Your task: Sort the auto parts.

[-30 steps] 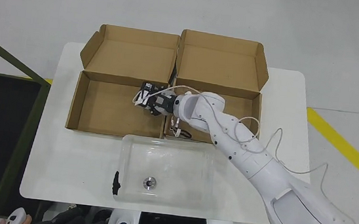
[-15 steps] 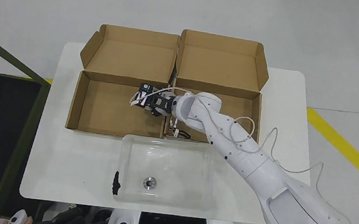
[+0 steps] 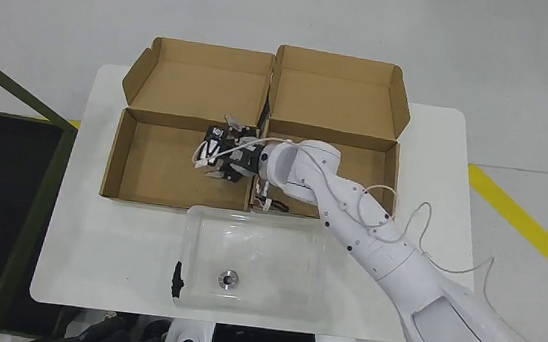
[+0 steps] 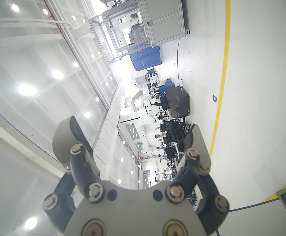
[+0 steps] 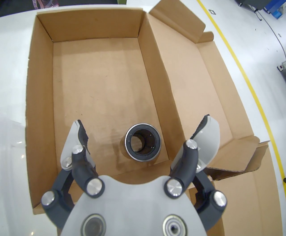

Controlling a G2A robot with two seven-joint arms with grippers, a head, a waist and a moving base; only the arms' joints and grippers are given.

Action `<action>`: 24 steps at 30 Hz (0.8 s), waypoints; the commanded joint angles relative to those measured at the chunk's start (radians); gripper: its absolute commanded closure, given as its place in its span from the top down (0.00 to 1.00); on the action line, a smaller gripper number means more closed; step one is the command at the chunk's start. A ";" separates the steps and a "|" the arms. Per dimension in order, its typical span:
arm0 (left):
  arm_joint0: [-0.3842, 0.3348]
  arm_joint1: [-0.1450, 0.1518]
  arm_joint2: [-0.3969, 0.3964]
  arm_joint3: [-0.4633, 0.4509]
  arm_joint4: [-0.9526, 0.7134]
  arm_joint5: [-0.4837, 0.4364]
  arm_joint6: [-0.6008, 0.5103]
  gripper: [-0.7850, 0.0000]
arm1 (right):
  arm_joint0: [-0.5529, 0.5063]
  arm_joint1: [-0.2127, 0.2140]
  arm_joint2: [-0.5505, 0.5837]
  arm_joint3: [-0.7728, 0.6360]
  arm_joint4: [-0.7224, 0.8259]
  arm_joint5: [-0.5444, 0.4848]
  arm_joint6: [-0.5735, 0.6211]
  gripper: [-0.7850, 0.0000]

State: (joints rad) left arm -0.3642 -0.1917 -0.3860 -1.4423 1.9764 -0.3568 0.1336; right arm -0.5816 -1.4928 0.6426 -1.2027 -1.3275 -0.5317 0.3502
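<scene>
Since the bearing (image 5: 143, 141) sits loose in the cardboard box (image 5: 96, 78), right gripper (image 5: 143, 123) hovers over it, fingers spread; left gripper (image 4: 131, 124) idles, spread too.

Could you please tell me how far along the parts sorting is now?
Done: one ring-shaped bearing stands on the floor of a cardboard box. In hand: nothing; the right gripper hangs open above that bearing, not touching it. Left: a small round part lies in the clear bin, so at least one more pick looks needed.
</scene>
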 commanded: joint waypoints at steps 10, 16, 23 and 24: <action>0.000 0.000 0.000 0.000 0.000 0.000 0.000 1.00 | -0.157 0.060 0.116 -0.334 -0.031 -0.106 0.078 1.00; 0.000 0.000 0.000 0.000 0.000 0.000 0.000 1.00 | -0.283 0.096 0.175 -0.500 -0.041 -0.174 0.133 1.00; 0.000 0.000 0.000 0.000 0.000 0.000 0.000 1.00 | -0.430 0.129 0.208 -0.634 -0.062 -0.226 0.163 1.00; 0.000 0.000 0.000 0.000 0.000 0.000 0.000 1.00 | -0.446 0.132 0.209 -0.644 -0.069 -0.230 0.164 1.00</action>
State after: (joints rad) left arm -0.3642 -0.1916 -0.3860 -1.4423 1.9764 -0.3568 0.1336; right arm -1.0103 -1.3641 0.8504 -1.8365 -1.3908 -0.7575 0.5133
